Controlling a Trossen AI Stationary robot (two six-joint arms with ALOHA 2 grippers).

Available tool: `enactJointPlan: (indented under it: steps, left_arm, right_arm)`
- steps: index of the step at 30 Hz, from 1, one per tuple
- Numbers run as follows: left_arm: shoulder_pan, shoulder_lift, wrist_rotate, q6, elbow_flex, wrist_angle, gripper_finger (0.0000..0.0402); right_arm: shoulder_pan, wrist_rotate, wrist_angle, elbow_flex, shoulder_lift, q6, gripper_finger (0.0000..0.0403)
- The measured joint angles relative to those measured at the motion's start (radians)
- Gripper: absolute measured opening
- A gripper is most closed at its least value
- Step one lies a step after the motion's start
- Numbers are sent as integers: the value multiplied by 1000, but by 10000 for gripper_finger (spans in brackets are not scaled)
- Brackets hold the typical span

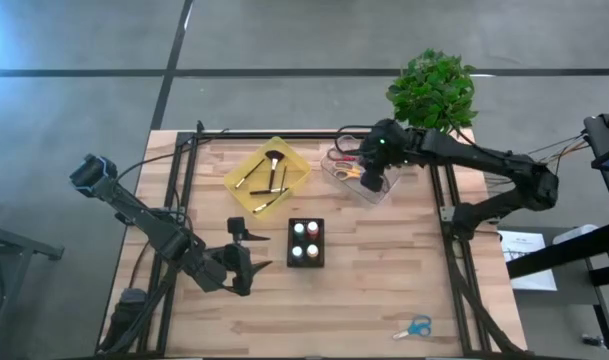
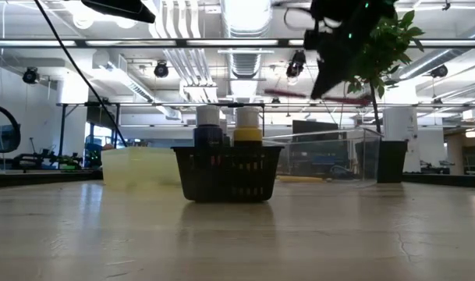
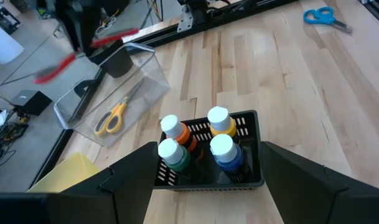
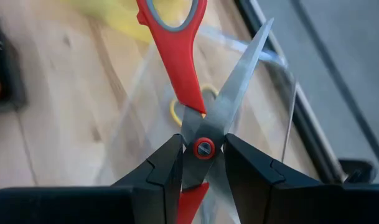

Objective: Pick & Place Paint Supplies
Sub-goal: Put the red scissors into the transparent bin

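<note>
My right gripper [image 1: 372, 180] hangs over the clear box [image 1: 359, 180] at the far right, shut on the red-handled scissors [image 4: 177, 56]. Yellow-handled scissors [image 3: 111, 117] lie on the floor of that box. Several paint bottles [image 3: 195, 140] stand upright in a black basket [image 1: 306, 243] at mid-table. Thin brushes [image 1: 269, 175] lie in the yellow tray [image 1: 246, 172]. Blue-handled scissors [image 1: 416, 327] lie flat near the front edge. My left gripper [image 1: 246, 262] waits open, left of the basket, its fingers [image 3: 130, 180] pointing at it without touching. My right gripper pinches the red scissors at their pivot [image 4: 203, 148] between its two fingers, coming slanting down from above. The blades stand apart: one red handle loop [image 4: 172, 12] and one blade [image 4: 245, 68] reach out beyond the fingertips. The scissors are lifted clear above the clear box.
A dark brush [image 1: 242, 230] lies in the yellow tray. A potted plant [image 1: 434, 90] stands at the far right corner. Black frame rails [image 1: 184, 170] run along the table's left and right sides. Bare wood lies at the front centre.
</note>
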Motion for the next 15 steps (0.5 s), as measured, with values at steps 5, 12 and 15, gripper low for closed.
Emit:
enactJointPlan:
  steps: [5,12,15]
  left_arm:
    - [0,0,0,0,0,-14,287]
    - [0,0,0,-2,-8,-12,287]
    - [0,0,0,-4,-15,-14,287]
  right_arm:
    - [-33,-8,-3,-36,76,-13,107]
    - [-32,-9,-12,-44,158,4,107]
    - [-33,-2,-33,-35,171,15,107]
